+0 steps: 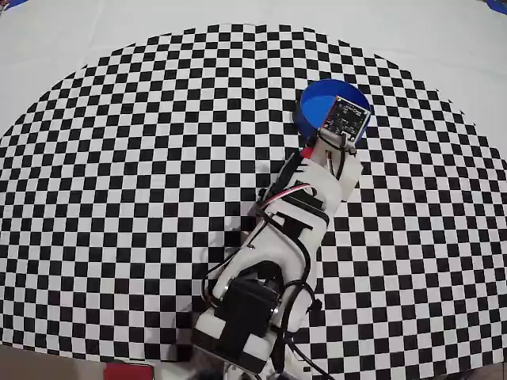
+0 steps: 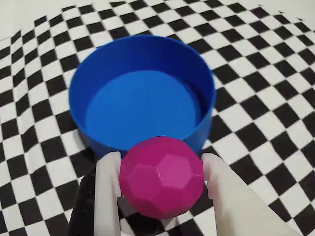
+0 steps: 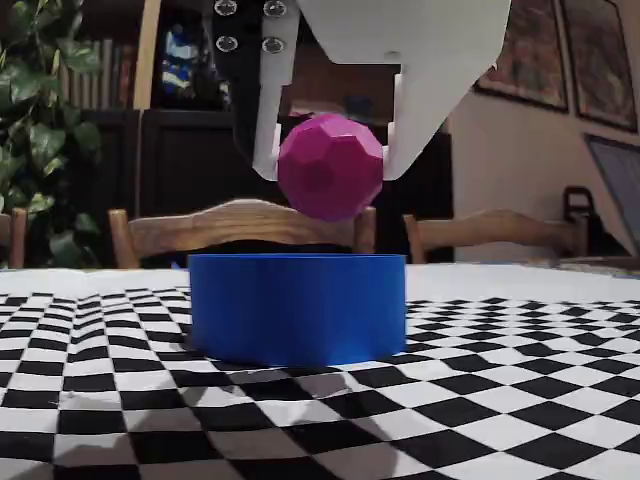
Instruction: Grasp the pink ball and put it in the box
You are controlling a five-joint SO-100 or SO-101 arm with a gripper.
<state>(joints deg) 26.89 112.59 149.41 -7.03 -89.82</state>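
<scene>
The gripper [image 3: 331, 165] pinches the pink ball [image 3: 331, 166] between its two white fingers [image 3: 268, 140], one each side, ball held off the table w/ clear air under it. In the fixed view the ball hangs just above the box [image 3: 297, 306], roughly over its middle, maybe a bit toward the right as that view shows it. The wrist view tells it differently: the ball [image 2: 161, 177] sits in front of the near wall of the box [image 2: 142, 54], so whether it's fully past the rim can't be settled from these views. In the overhead view the arm [image 1: 277, 261] reaches from the near edge of the checkered cloth [image 1: 119, 198] toward the far right part, and its wrist covers the near side of the box [image 1: 317, 103]; the ball isn't visible there.

Step in hand, as I judge it: the drop. To do it well:
- Nudge fwd a little so the ball is over the blue floor, not the rim.
- Come down lower before letting go; the ball is faceted but would likely still bounce or roll, and the walls are low.
- Spread the fingers slowly and evenly so neither side flicks it sideways.
- Lift straight up after, w/o clipping the wall; the box looks light and may slide on the cloth.
</scene>
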